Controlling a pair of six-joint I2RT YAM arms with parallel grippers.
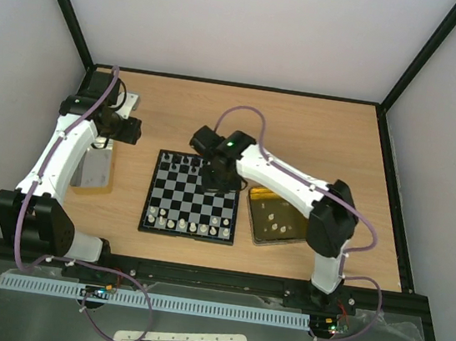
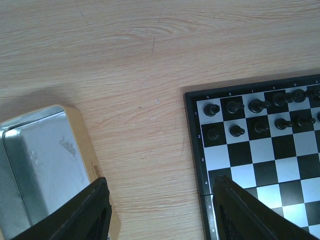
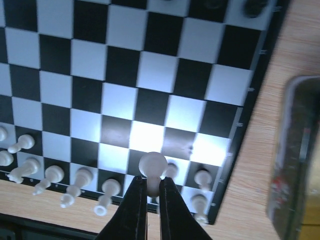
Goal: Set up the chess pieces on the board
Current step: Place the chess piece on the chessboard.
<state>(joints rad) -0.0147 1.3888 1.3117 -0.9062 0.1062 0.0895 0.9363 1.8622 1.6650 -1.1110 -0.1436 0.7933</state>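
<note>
Wooden table (image 1: 301, 130) between white walls carries the board (image 1: 183, 194) at its middle. Black pieces (image 1: 180, 162) stand in the far two rows and white pieces (image 1: 187, 226) line the near edge. Right gripper (image 3: 152, 186) hangs over the board's right side, its fingers pinched narrow on a white pawn (image 3: 152, 165) whose round head shows above the tips. Left gripper (image 2: 160, 187) hovers over bare table just left of the board's far corner, fingers half spread and holding nothing. Silver tin (image 2: 40, 160) lies near it, apart from the board. Gold tin (image 1: 286, 239) sits just right of the board with a few white pieces inside
</note>
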